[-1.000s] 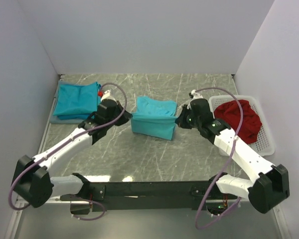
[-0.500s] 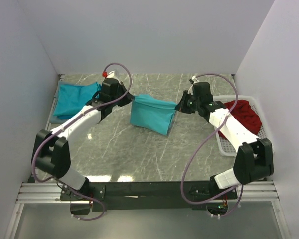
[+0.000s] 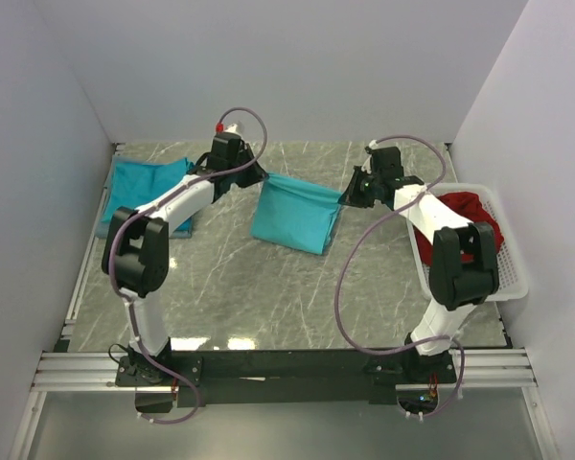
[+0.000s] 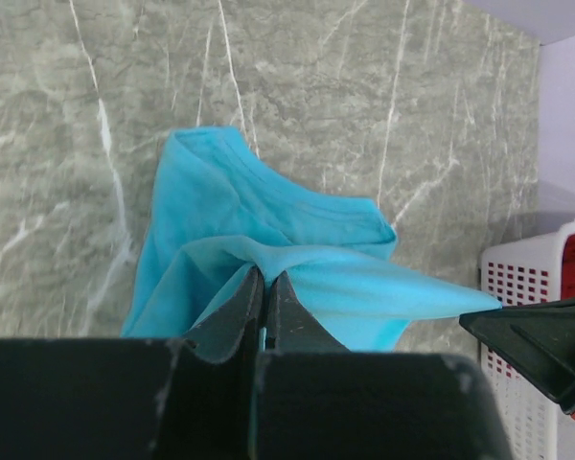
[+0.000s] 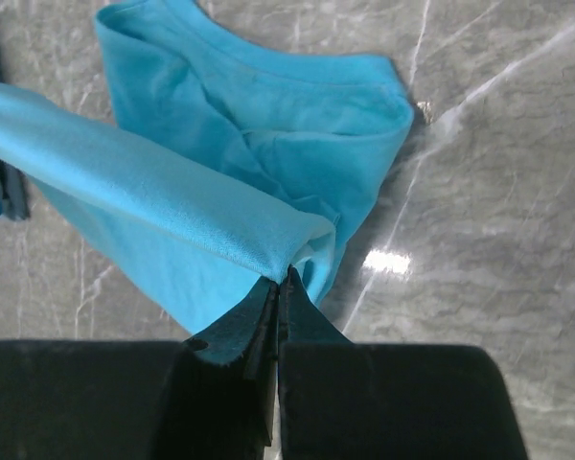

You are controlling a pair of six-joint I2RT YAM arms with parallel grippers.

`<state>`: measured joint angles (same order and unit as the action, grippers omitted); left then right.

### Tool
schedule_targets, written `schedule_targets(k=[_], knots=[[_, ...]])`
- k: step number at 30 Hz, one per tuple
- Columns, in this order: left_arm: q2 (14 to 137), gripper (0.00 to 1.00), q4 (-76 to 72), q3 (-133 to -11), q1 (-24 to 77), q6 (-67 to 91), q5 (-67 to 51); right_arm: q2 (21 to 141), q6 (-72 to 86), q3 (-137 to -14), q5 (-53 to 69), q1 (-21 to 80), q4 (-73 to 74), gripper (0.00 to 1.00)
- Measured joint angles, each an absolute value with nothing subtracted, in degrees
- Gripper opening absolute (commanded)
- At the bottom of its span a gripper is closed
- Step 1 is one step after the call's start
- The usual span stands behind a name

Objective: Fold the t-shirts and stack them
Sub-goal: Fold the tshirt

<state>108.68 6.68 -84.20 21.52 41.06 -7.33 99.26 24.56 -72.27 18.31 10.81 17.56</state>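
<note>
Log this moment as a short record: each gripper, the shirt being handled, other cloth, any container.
left gripper: shut on one upper corner of the held t-shirt
right gripper: shut on the other upper corner
held t-shirt: turquoise, top edge stretched between the grippers, lower part sagging to the table
other t-shirts: turquoise, lying flat at the far left; number cannot be told
basket: white, at the right edge, holding red cloth
</note>
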Motion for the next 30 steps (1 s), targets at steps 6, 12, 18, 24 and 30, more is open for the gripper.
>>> schedule_targets(k=[6,12,18,24,30], knots=[[116.6,0.29,6.7,-90.0,20.9,40.1,-9.6,105.8,24.8,-76.6,18.5,9.7,17.7,0.00],[120.4,0.92,8.3,-92.6,20.4,38.6,-10.2,110.4,25.3,-80.6,18.1,9.0,19.1,0.85],[119.8,1.00,8.5,-93.0,20.3,37.6,-10.2,109.6,25.2,-81.3,18.7,9.0,19.1,0.87],[117.5,0.99,6.4,-89.8,21.3,37.1,-13.9,105.7,26.2,-76.9,21.5,10.0,16.2,0.89],[116.1,0.99,0.6,-81.0,22.9,39.6,-18.6,105.1,28.7,-72.7,24.6,14.8,11.8,0.89]])
